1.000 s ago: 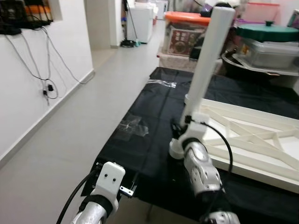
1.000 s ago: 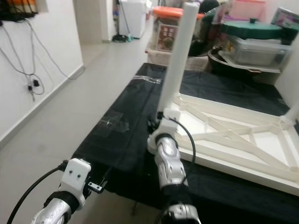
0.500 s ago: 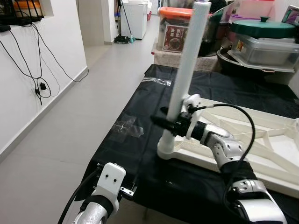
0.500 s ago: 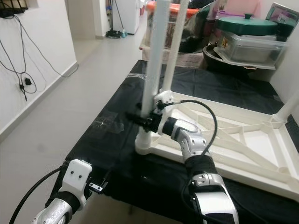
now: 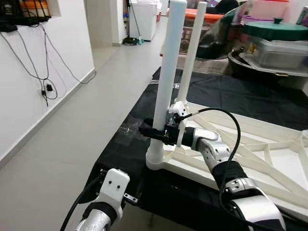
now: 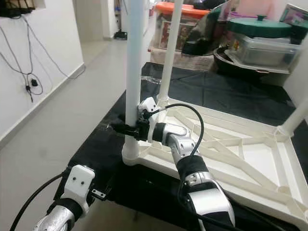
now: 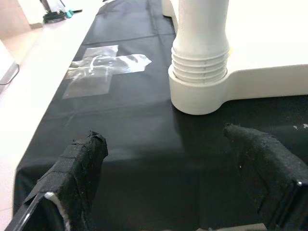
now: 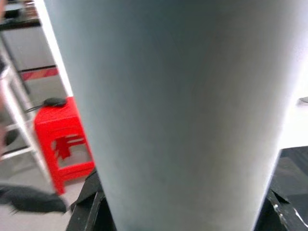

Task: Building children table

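Note:
The white children's table top point(image 5: 250, 159) lies upside down on a black sheet point(image 5: 144, 110). Its near left leg point(image 5: 168, 72) stands upright in a corner socket point(image 5: 155, 162). My right gripper point(image 5: 154, 133) reaches in from the right and is shut around the lower part of this leg. In the right wrist view the leg point(image 8: 168, 106) is very close, with black fingertips point(image 8: 284, 207) on either side. Another leg point(image 5: 192, 48) stands behind it. My left gripper point(image 7: 175, 178) hangs open low at the sheet's front edge, facing the socket point(image 7: 199, 91) and apart from it.
A patch of clear tape point(image 7: 103, 65) is stuck on the sheet left of the socket. Storage boxes and a green-lidded pot point(image 5: 274, 31) crowd the back. A white wall with hanging cables point(image 5: 43, 72) runs along the left, beside open floor. A red stool point(image 8: 67, 139) stands beyond the leg.
The camera view has barely shifted. My right arm, first right under the leg, now reaches it from the right and grips it higher up. The leg stands straighter. The left arm has not moved.

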You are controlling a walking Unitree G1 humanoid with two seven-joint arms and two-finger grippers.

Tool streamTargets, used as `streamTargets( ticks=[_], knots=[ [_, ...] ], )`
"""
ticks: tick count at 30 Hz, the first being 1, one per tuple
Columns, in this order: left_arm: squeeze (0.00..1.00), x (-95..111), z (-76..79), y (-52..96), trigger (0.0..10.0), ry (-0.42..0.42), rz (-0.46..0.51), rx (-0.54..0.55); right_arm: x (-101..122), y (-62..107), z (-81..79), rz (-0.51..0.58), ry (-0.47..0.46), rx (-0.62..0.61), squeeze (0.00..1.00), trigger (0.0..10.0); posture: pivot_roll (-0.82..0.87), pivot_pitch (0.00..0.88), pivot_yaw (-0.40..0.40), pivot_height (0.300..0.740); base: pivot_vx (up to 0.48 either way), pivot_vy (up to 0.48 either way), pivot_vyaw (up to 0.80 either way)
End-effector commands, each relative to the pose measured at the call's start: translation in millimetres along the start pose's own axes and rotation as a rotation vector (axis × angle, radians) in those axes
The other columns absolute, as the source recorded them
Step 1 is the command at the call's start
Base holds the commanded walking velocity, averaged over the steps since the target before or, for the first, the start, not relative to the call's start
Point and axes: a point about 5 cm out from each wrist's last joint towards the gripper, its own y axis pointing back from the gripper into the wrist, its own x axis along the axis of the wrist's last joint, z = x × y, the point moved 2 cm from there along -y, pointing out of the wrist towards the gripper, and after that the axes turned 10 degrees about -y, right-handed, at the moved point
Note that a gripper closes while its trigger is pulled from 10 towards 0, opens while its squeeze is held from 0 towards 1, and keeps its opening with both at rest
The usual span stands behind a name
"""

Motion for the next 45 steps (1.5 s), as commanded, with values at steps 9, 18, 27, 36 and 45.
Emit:
streamTargets(
  ticks=[9,18,27,36,45],
  knots=[
    [0.00,-7,1.8,-4.3,10.0,-0.001,-0.016,-0.029,-38,69.9,44.2,0.120,-0.078,-1.181,0.00,0.0,0.18,0.000,-0.073,0.740,0.000,0.000,0.00],
    [0.00,-6,2.1,-5.6,10.0,-0.008,-0.013,-0.022,-57,57.0,7.6,0.174,-0.209,-1.413,0.00,0.0,0.20,0.000,-0.079,0.740,0.000,0.000,0.00],
    [0.00,-6,1.5,-6.8,10.0,-0.010,-0.009,-0.024,-40,27.5,1.5,0.261,-0.201,-1.219,1.00,10.0,0.18,0.000,-0.072,0.740,0.000,0.000,0.00],
    [0.00,3,6.1,-8.4,10.0,-0.002,0.064,-0.059,0,33.7,28.9,0.303,-0.175,-0.670,0.00,10.0,0.17,0.000,-0.068,0.740,0.000,0.000,0.00],
    [0.00,12,14.1,-5.4,10.0,0.019,0.145,-0.134,12,21.1,-3.9,0.027,-0.128,0.065,0.00,10.0,0.19,0.000,-0.082,0.740,0.000,0.000,0.00]
  ],
)
